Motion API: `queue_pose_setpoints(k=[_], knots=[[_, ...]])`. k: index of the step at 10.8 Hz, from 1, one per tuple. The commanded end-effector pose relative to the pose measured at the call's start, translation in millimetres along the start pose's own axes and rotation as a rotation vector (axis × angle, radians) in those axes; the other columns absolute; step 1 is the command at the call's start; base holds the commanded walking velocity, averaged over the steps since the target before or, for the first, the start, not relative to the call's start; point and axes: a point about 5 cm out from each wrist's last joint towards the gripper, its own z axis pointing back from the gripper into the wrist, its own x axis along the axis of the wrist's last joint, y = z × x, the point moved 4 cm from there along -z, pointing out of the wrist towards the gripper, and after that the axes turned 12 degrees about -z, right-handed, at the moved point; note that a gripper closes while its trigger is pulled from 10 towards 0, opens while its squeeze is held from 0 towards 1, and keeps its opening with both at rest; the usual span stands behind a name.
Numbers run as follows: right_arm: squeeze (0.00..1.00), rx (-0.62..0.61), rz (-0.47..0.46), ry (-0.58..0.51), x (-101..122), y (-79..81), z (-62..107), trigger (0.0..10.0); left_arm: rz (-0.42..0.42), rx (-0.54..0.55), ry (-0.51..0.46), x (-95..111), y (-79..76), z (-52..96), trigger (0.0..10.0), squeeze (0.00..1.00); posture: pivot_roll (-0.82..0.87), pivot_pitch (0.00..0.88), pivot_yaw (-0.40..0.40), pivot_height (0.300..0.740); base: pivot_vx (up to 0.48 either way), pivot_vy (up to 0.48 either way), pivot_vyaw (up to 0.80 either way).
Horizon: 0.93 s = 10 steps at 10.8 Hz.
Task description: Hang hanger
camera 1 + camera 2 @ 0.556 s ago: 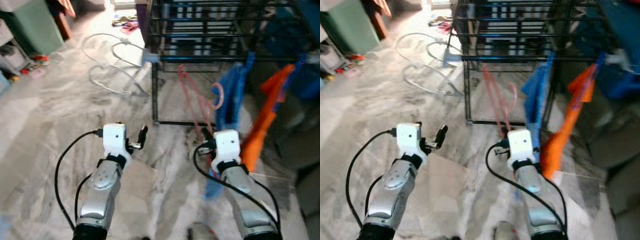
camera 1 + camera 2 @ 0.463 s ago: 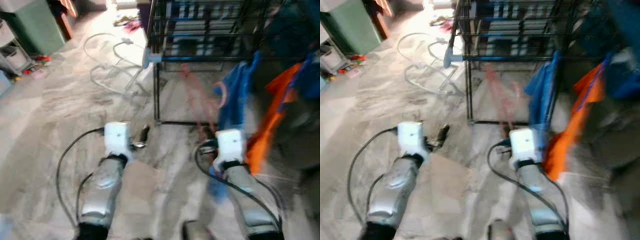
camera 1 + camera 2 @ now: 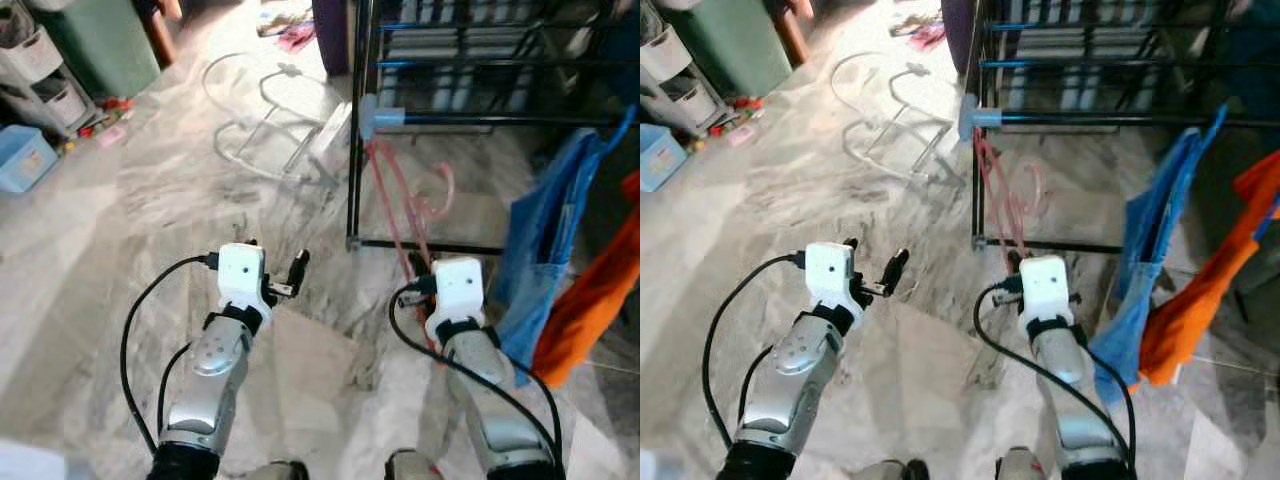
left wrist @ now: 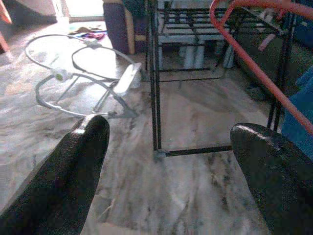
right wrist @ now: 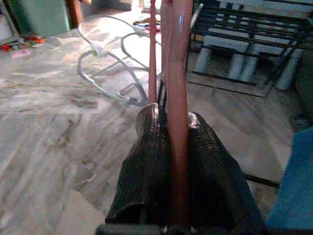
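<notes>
The right gripper (image 5: 173, 142) has its two black fingers pressed tight on the bar of a pink hanger (image 3: 398, 205), which runs straight out between them toward the near corner of a black drying rack (image 3: 470, 120). The hanger's hook curls just under the rack's front rail, beside a blue cloth (image 3: 545, 250) and an orange cloth (image 3: 590, 300) hanging from it. The left gripper (image 4: 166, 161) hovers over the marble floor (image 3: 130, 230) with fingers spread wide and nothing between them.
</notes>
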Motion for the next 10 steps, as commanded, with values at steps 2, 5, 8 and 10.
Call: queue_pose_setpoints(k=[2, 5, 8, 10], knots=[[0.00, -0.061, -0.058, 0.026, -6, -9.4, 0.2, 10.0, 0.000, -0.018, 0.008, -5, -6.2, 5.5, 10.0, 0.00, -0.14, 0.208, 0.080, 0.740, 0.000, 0.000, 0.00], [0.00, -0.075, -0.053, 0.024, 6, -8.4, -25.0, 10.0, 0.009, -0.029, 0.016, -6, -11.8, 5.0, 10.0, 0.00, -0.14, 0.224, 0.076, 0.740, 0.000, 0.000, 0.00], [0.00, -0.064, -0.058, 0.068, 12, 6.8, -57.9, 10.0, 0.014, -0.022, 0.024, -8, -11.1, 10.0, 10.0, 0.00, -0.11, 0.245, 0.060, 0.740, 0.000, 0.000, 0.00], [0.00, -0.044, -0.059, 0.050, 25, 11.8, -73.8, 10.0, 0.017, -0.002, 0.029, -9, -7.9, 16.6, 10.0, 0.00, -0.08, 0.264, 0.051, 0.740, 0.000, 0.000, 0.00]])
